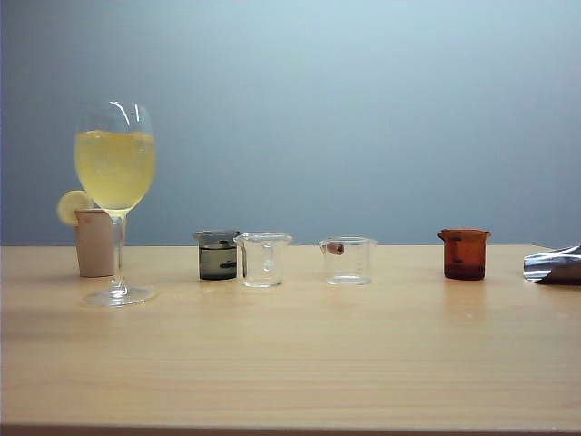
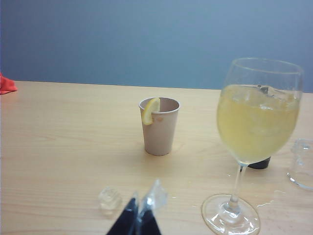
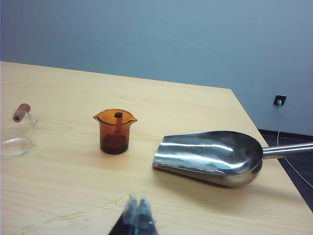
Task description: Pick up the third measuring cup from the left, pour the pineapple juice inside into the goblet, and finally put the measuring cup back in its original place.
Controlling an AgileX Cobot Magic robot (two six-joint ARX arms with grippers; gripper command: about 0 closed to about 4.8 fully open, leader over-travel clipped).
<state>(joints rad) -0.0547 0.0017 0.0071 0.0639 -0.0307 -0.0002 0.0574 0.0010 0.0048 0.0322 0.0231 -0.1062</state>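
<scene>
Third measuring cup: emptied, back mid-worktop. Goblet: well filled at far left; bump it and you spill. Left end effector and right end effector: both closed, empty, near you.

Open table around the third cup

The third cup stands apart, wide gaps to the clear beaker and amber beaker; goblet and scoop flank the row.
</scene>
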